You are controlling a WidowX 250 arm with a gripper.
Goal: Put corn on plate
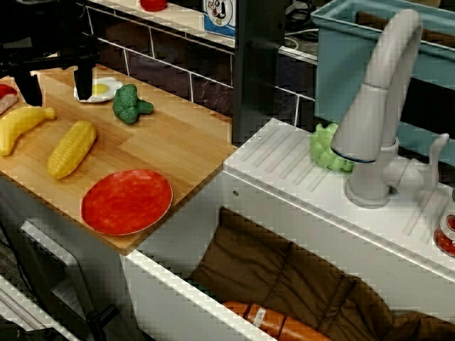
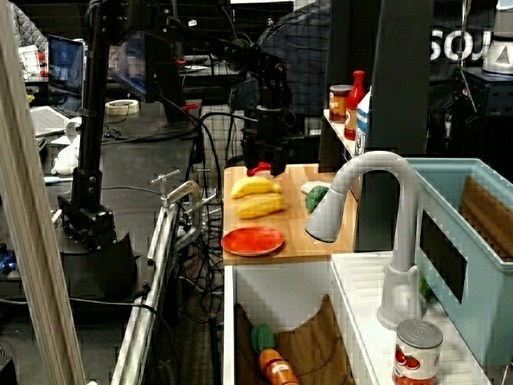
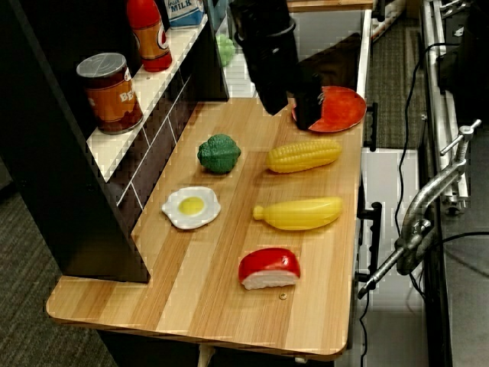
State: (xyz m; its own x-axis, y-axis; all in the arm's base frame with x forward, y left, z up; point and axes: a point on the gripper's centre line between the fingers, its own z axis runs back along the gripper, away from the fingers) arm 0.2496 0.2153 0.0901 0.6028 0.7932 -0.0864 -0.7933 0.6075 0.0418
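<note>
Corn waiting on the wooden surface, end effector empty above it.

We see the corn (image 1: 71, 148) lying on its side on the surface (image 1: 178, 142), just beside the red plate (image 1: 126, 202) but not on it, with the banana (image 1: 21, 125) on its other side. The broccoli (image 1: 131, 104) and the fried egg piece (image 1: 99, 89) sit nearer the tiled back wall. Our end effector (image 1: 57, 85) hangs above the far end of the surface with its two dark fingers (image 1: 84, 82) spread apart, grasping nothing and touching no item. The plate rests at the surface's edge next to the white sink (image 1: 298, 185).
</note>
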